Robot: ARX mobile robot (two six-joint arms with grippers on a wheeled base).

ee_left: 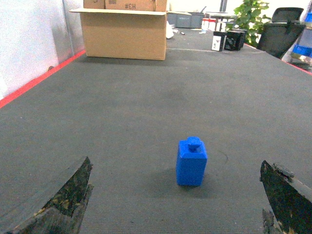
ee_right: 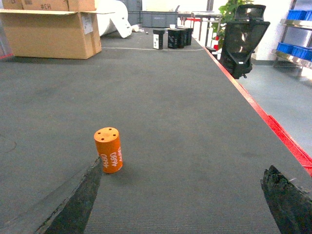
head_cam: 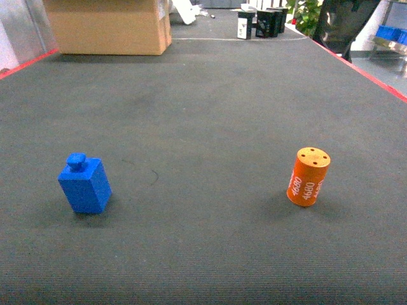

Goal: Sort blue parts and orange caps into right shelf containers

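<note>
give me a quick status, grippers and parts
Both grippers open, empty. Blue part and orange cap upright on mat, untouched. Nothing in the way.

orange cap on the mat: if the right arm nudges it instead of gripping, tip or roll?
The orange cap stands on end, taller than wide: a high push likely tips it. Once on its round side, it would probably roll. The ribbed mat may slow that. It looks rigid.

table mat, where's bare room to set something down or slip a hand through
Bare mat lies between the blue part and the orange cap, and beyond both up to the cardboard box. It is crowded only at the far edge, by the black containers.
</note>
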